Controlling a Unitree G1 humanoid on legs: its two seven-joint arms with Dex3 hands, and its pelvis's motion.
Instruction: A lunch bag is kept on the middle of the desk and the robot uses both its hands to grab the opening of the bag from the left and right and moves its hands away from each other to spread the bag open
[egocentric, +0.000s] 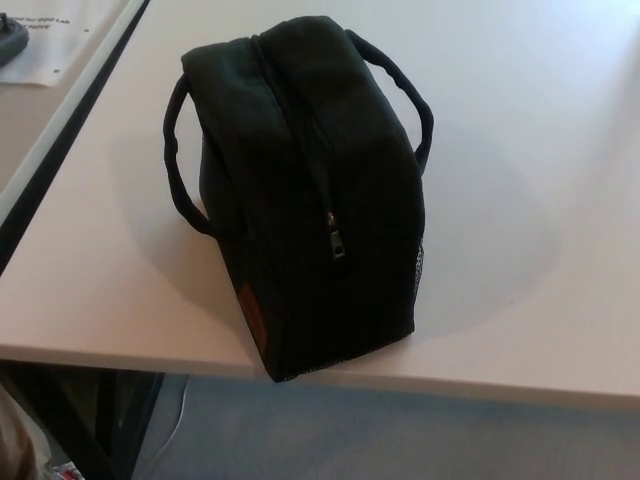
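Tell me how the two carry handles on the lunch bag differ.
The left handle hangs down the bag's left side, its loop resting low near the desk; the right handle arches outward higher up, beside the top of the lunch bag. The left handle shows as a long, narrow loop, the right handle as a shorter, rounder curve partly hidden behind the bag. Both are black padded straps, and no hand holds either.

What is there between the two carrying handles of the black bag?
In the head view, the bag's closed top with its zipper runs between the left handle and right handle.
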